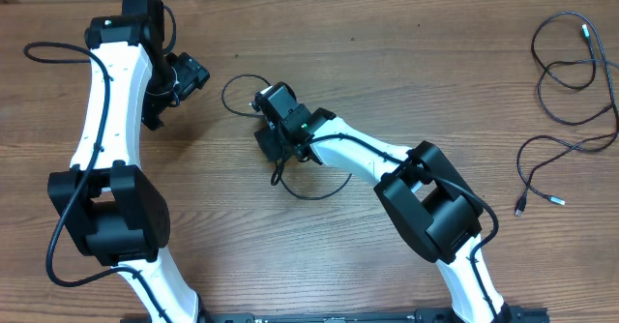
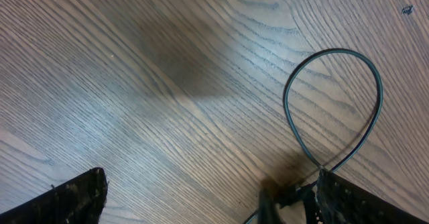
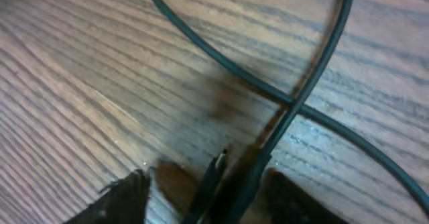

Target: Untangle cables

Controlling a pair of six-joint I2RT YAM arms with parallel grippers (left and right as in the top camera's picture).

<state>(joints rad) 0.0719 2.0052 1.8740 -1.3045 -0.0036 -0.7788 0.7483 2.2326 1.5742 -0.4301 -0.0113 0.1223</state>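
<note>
Crossed cables [image 3: 293, 104] on table [image 3: 80, 83]

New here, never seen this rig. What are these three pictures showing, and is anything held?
Two robot arms at a wooden table, each ending in a two-finger gripper. The wide picture comes from a camera overhead; the other two from cameras on the wrists, looking past the fingers. On the table: one looped cable in the middle, more cables at the far right. The left gripper is wide open and empty. The right gripper sits low over the looped cable, jaws apart around one strand; no firm grip shows.
</note>
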